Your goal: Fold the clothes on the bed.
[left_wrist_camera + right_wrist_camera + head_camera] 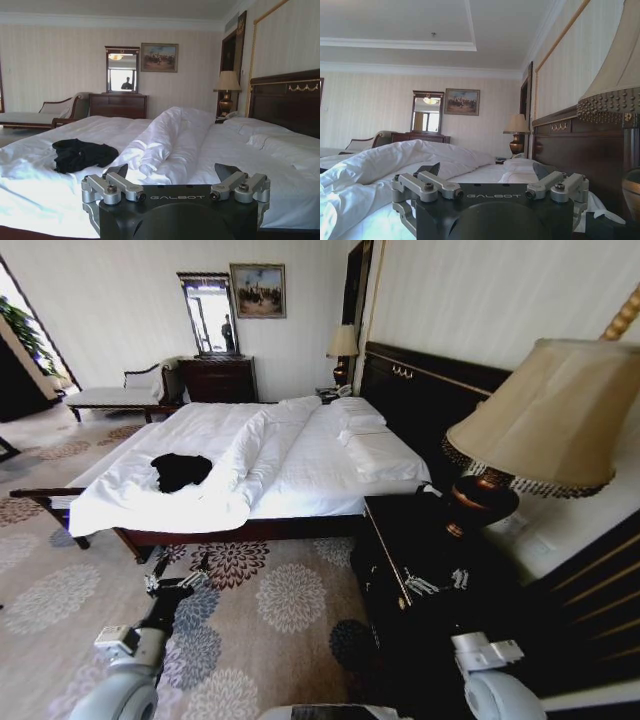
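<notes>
- clothes: one black t-shirt, lying crumpled in a heap on the bed, on the near half of the white sheet toward the foot end, beside the rolled-up duvet. in the left wrist view the shirt is a dark bunched mass with no flat panel or straight edge.
- judged progress: nothing of the fold looks done. the shirt is not spread out, no sleeve is turned in, and no crease shows.
- left gripper is held high over the carpet, short of the bed's side rail and well apart from the shirt. its wrist view shows the jaws spread wide with nothing between them.
- right gripper hangs in front of the dark nightstand, beside the lamp, farther from the shirt than the left one. its jaws also stand wide and empty.
- what is left, as a judgement: the robot has to get within reach of the bed, then flatten the shirt, then make the folds, so the whole task lies ahead.
</notes>
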Robot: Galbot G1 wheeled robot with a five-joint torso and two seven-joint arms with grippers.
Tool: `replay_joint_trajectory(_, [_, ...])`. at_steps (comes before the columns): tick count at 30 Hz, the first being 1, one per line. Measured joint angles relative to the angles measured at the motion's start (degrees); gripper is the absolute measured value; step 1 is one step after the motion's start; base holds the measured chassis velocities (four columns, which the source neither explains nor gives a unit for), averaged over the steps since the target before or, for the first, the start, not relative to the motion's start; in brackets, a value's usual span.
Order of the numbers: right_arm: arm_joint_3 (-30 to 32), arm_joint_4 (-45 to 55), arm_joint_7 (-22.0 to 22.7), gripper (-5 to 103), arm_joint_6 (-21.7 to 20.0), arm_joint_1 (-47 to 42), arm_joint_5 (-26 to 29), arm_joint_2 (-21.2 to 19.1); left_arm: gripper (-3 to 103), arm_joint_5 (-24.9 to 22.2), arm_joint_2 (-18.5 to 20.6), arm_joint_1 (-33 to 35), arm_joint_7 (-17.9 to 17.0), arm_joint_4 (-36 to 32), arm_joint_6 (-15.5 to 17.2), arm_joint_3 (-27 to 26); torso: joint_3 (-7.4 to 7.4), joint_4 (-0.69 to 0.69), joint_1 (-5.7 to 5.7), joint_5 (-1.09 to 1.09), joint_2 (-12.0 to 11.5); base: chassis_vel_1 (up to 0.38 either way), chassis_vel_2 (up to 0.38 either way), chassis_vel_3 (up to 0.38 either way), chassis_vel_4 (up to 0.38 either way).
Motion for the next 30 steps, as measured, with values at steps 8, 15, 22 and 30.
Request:
replay_joint_trajectory(8, [-0.04,-0.31,-0.08,100,0.26,0.26,-0.07,0.05,99,1.18,-0.40,-0.36,-0.22,-0.15,0.18,1.57,-0.01,-0.01,-0.01,0.01,0.01,-0.307,0.271,0.292,-0.266])
replay_joint_trajectory(15, [-0.06,-0.25,-0.08,100,0.23,0.31,-0.06,0.00,99,1.24,-0.83,0.22,-0.23,-0.03,0.03,1.49,0.00,0.00,0.01,0.01,0.00,-0.375,0.353,0.382,-0.360])
replay_joint_trajectory(22, [0.00,-0.06,-0.08,100,0.17,0.26,-0.05,-0.05,100,1.24,-0.87,-0.11,-0.28,-0.02,0.03,1.60,-0.02,-0.01,-0.02,0.01,0.02,-0.346,0.356,0.344,-0.359])
replay_joint_trajectory(30, [0.02,-0.02,-0.05,100,0.09,0.25,-0.09,-0.01,100,0.97,-1.37,-0.09,-0.39,0.05,0.07,1.49,-0.01,0.00,-0.02,0.00,0.01,-0.296,0.309,0.303,-0.296])
